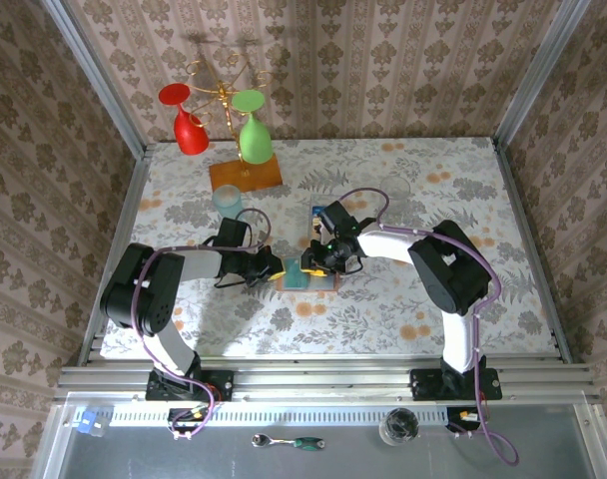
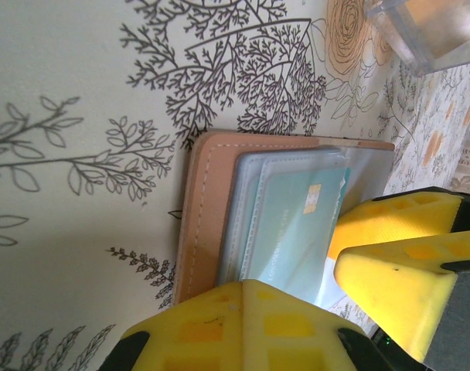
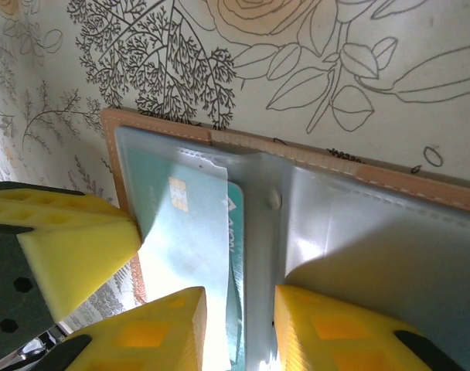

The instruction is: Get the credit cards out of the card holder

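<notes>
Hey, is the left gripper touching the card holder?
Touching. In the right wrist view the yellow tip of the left gripper presses onto the edge of the card holder, beside the teal card, with no gap.

From above, the card holder (image 1: pixel 302 282) lies only partly under the left gripper (image 1: pixel 280 270) and the right gripper (image 1: pixel 311 263). Much of its tan and teal shows, but too small to tell one card from another.

In the left wrist view the left gripper hides the card holder's near end and the right gripper's fingers (image 2: pixel 389 224) hide its right side. The print on the teal credit card (image 2: pixel 293 224) is too blurred to read. Beyond the card holder a clear-walled object (image 2: pixel 428 31) is cut off at the top corner.

In the right wrist view the card holder runs off the right edge, and the card's lower end is hidden behind the yellow fingers.
</notes>
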Robot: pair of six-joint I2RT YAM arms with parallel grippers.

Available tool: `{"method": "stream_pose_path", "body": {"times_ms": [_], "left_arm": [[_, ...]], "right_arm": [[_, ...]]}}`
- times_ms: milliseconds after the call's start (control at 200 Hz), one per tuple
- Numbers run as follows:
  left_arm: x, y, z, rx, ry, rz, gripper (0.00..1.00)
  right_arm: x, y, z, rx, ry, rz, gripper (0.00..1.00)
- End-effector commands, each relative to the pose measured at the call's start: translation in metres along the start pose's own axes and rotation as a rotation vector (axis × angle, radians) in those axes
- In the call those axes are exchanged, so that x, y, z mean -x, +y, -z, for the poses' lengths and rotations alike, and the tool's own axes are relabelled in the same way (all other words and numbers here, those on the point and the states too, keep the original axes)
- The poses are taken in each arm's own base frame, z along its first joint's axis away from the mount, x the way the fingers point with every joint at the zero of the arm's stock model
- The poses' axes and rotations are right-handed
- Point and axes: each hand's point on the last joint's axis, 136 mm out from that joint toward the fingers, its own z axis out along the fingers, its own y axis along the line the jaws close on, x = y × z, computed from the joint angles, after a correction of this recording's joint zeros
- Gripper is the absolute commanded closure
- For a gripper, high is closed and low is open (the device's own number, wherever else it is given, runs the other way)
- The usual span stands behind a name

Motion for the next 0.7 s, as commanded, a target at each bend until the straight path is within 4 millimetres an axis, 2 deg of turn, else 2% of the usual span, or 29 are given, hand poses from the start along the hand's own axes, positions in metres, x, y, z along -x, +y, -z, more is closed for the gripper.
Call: {"method": "stream_pose_path", "body": {"times_ms": [0,125,455,695], "left_arm": [[-0.007,0.010,-0.001,0.023,0.016,0.029,1.00],[-0.007,0.010,-0.001,0.023,0.016,0.031,1.00],[-0.006,0.010,-0.001,0.023,0.014,0.030,1.00],[-0.006,0.009,-0.001,0.020,0.014,0.031,1.00]], "right_arm": [[0.003,0.019,0.015,0.032,-0.031,0.035,0.72],[0.003,0.025,0.013,0.062,-0.031,0.031,0.78],[-0.001,0.015,-0.003,0.050,0.015,0.004,0.74],[-0.003,0.014,-0.010,0.071,0.028,-0.011,0.77]]}}
